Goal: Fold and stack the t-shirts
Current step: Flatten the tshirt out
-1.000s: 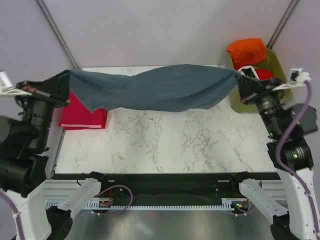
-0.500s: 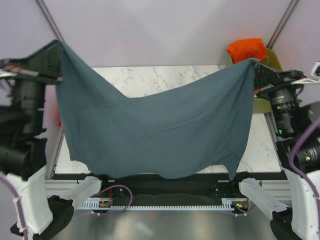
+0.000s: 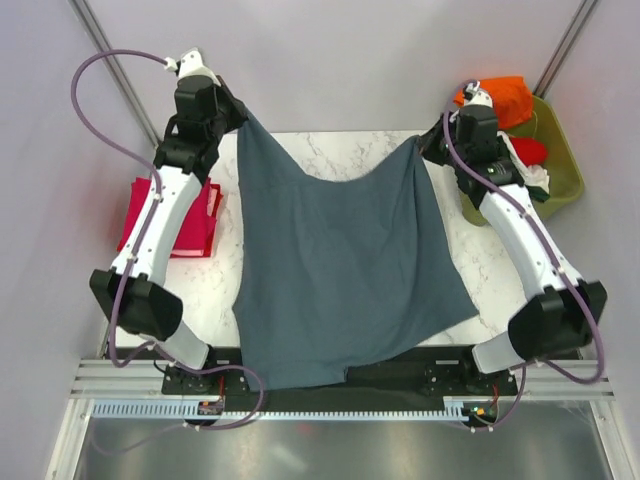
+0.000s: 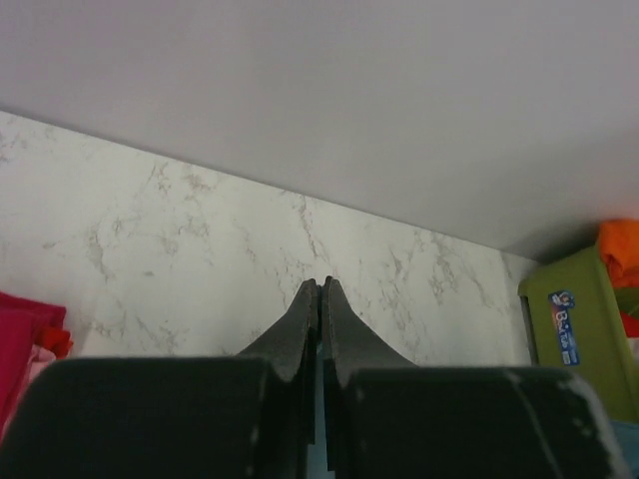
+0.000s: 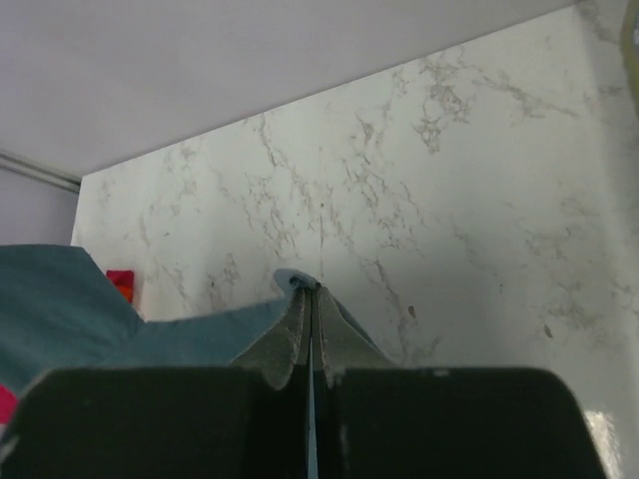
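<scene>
**Shirt [image 3: 340, 260] held spread by both arms over the table**

Both arms reach to the far side of the marble table [image 3: 330, 150], each pinching one far corner of the blue-grey shirt. The left gripper [image 3: 240, 113] has the far-left corner and the right gripper [image 3: 424, 148] the far-right one. The edge between them sags a little toward the table.

From those corners the cloth runs toward the arm bases. It covers the middle of the table, and its near edge hangs over the table's near edge.

In the left wrist view the fingers [image 4: 300, 319] are pressed tight together, with only a thin line of blue cloth in the seam. In the right wrist view the fingers [image 5: 334, 324] are clenched the same way. Blue cloth bunches at their tips and trails off to the left.

A red shirt [image 3: 195, 228], folded to a rectangle, lies on the table's left edge, partly under the left arm and just beside the spread cloth. A green basket [image 3: 565, 165] stands off the far-right corner. An orange shirt [image 3: 508, 95] is heaped at its back, with white and red cloth [image 3: 528, 152] in front of it.
</scene>
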Tool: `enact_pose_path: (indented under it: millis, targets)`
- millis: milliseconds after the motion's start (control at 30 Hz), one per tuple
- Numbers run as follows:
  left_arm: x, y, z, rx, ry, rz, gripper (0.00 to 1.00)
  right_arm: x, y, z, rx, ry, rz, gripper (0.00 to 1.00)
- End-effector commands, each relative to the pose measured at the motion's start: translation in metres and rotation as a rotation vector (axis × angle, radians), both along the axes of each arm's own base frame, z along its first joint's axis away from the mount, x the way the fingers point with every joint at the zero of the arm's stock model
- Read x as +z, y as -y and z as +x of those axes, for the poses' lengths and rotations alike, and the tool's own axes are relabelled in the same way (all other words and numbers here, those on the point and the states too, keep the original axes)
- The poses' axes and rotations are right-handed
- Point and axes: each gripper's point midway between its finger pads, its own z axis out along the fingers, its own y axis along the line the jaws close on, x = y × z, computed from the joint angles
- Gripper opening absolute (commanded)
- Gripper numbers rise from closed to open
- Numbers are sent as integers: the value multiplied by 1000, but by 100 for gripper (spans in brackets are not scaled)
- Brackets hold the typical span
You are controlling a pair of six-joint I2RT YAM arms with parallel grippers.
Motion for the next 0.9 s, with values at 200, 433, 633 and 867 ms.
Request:
enact_pose_path:
  millis: [200,433,633,867]
  targets:
    - [251,-27,7,-119,629,-203,2,190,43,85,87,376,321,0]
    - [273,-39,5,-161,790,-252,2,175,70,120,112,365,431,0]
    - [193,-28,30,-204,603,-227,2,90,67,127,136,252,477,0]
    - [88,-28,11,-181,421,-234,2,-19,61,101,124,84,494,0]
